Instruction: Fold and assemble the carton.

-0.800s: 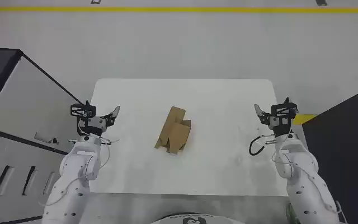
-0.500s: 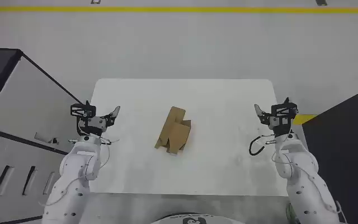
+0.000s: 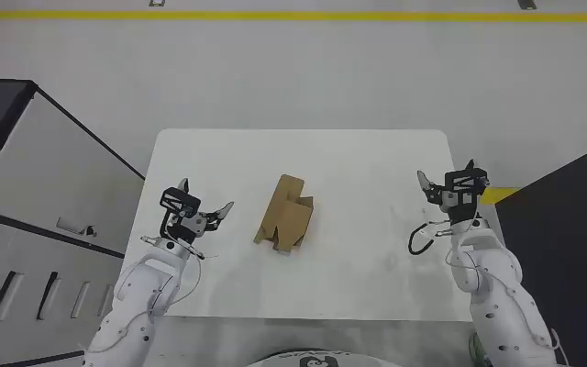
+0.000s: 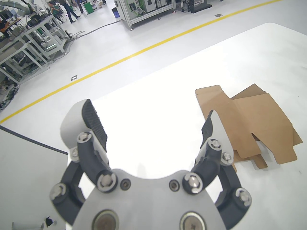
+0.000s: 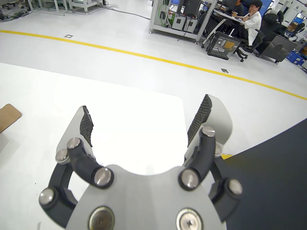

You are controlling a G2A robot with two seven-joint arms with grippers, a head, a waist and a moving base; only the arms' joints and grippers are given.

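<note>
A flat, unfolded brown carton (image 3: 285, 220) lies near the middle of the white table (image 3: 367, 266). In the left wrist view the carton (image 4: 249, 125) spreads its flaps just beyond one finger. My left gripper (image 3: 204, 207) hovers over the table to the left of the carton, open and holding nothing, its fingertips (image 4: 96, 120) wide apart. My right gripper (image 3: 449, 179) stands at the table's right edge, far from the carton, open and empty. A corner of the carton (image 5: 8, 116) shows in the right wrist view.
A dark panel (image 3: 550, 229) borders the table on the right and a dark frame (image 3: 55, 119) stands on the left. Bare table surface surrounds the carton on all sides.
My left arm has swung in from the table's left edge toward the carton, rightward and slightly nearer the front. The right arm and carton have not moved.
</note>
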